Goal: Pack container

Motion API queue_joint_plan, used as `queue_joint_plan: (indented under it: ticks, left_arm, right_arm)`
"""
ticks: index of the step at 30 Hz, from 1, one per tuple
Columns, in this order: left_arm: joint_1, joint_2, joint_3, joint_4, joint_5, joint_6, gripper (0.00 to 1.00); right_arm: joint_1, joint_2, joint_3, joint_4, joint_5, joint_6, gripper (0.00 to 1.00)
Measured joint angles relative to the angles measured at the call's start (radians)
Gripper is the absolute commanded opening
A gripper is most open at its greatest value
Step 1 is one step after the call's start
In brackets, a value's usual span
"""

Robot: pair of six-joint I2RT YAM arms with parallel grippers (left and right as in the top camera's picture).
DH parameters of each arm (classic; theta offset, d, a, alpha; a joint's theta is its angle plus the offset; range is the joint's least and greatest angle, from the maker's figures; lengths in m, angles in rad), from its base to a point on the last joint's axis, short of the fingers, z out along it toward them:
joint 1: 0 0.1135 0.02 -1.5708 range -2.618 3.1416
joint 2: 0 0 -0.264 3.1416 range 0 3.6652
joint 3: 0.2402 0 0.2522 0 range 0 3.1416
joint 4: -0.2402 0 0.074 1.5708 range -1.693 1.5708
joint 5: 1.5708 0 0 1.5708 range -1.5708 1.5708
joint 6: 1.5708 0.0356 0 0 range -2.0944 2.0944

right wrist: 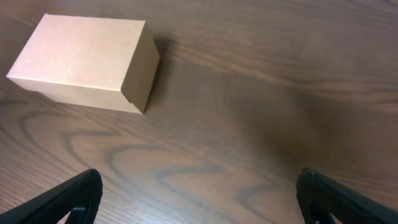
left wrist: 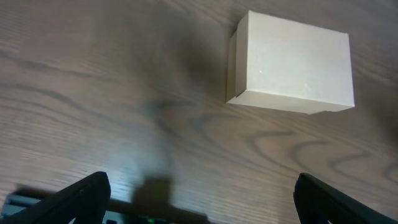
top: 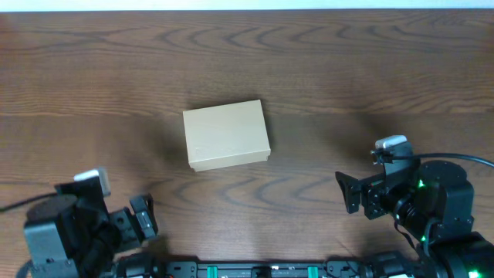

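Observation:
The container is a plain tan cardboard box with its flap lid shut, lying on the wooden table near the middle. It also shows in the left wrist view at upper right and in the right wrist view at upper left. My left gripper is open and empty at the front left, well short of the box; its fingertips frame bare wood. My right gripper is open and empty at the front right, apart from the box.
The wooden table runs across the whole view. A black rail with green lights lies along the front edge between the two arm bases.

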Motion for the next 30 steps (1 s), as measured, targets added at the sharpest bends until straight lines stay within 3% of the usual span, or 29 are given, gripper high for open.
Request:
queue_joint_plan:
  ticks: [10, 18, 30]
  left_arm:
    - [-0.002, -0.051, -0.036, 0.009, -0.019, -0.033, 0.95]
    - [-0.002, -0.051, -0.036, 0.007, -0.114, -0.032, 0.95]
    - [-0.002, -0.175, -0.148, 0.238, -0.150, 0.067, 0.95]
  right_arm:
    - [0.000, 0.000, 0.000, 0.000, 0.007, 0.000, 0.99]
    - [0.000, 0.000, 0.000, 0.000, 0.009, 0.000, 0.99]
    - [0.000, 0.000, 0.000, 0.000, 0.011, 0.000, 0.99]
